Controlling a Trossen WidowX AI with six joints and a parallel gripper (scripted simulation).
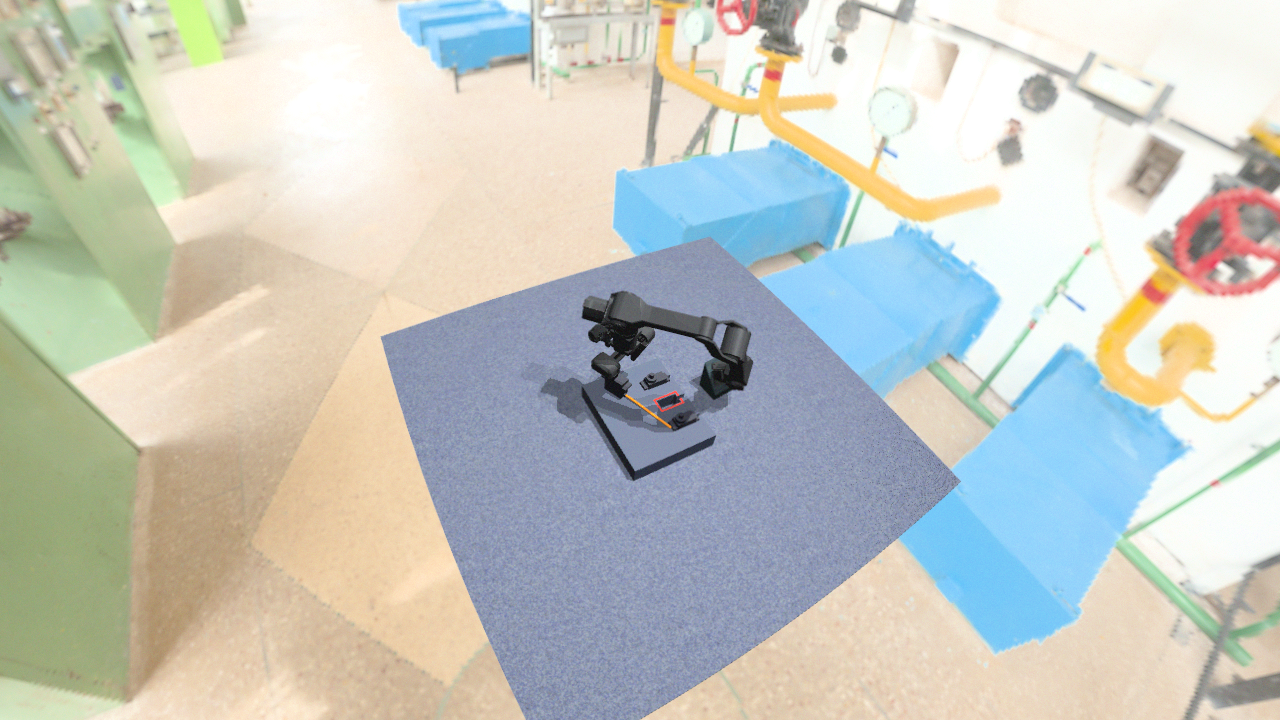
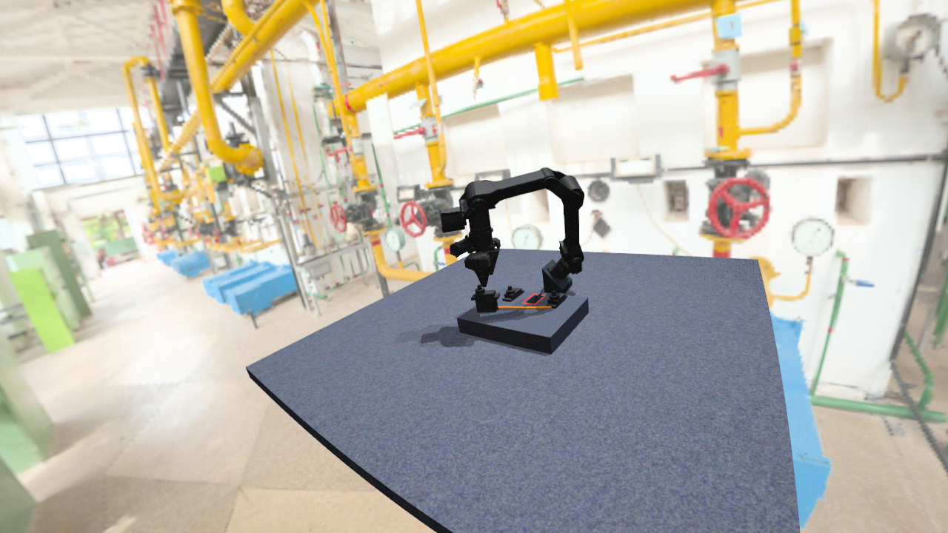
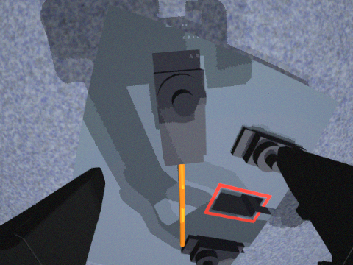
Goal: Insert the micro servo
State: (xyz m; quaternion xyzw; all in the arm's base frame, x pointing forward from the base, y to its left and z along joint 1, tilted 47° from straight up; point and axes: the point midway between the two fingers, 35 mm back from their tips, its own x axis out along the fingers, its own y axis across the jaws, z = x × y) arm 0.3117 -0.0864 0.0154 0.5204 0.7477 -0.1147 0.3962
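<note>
Yellow pipes (image 1: 836, 156) (image 2: 464, 59), red handwheels (image 1: 1230, 240) (image 2: 739, 207), blue blocks (image 1: 729, 201) (image 2: 255, 285), green cabinets (image 1: 67, 501) (image 2: 43, 308)

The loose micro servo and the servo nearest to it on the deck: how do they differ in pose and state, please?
The loose micro servo stands high on the deck; the nearest servo sits low. The loose servo has an orange cable; the nearest servo shows none. Both are dark, with shafts upward.
</note>
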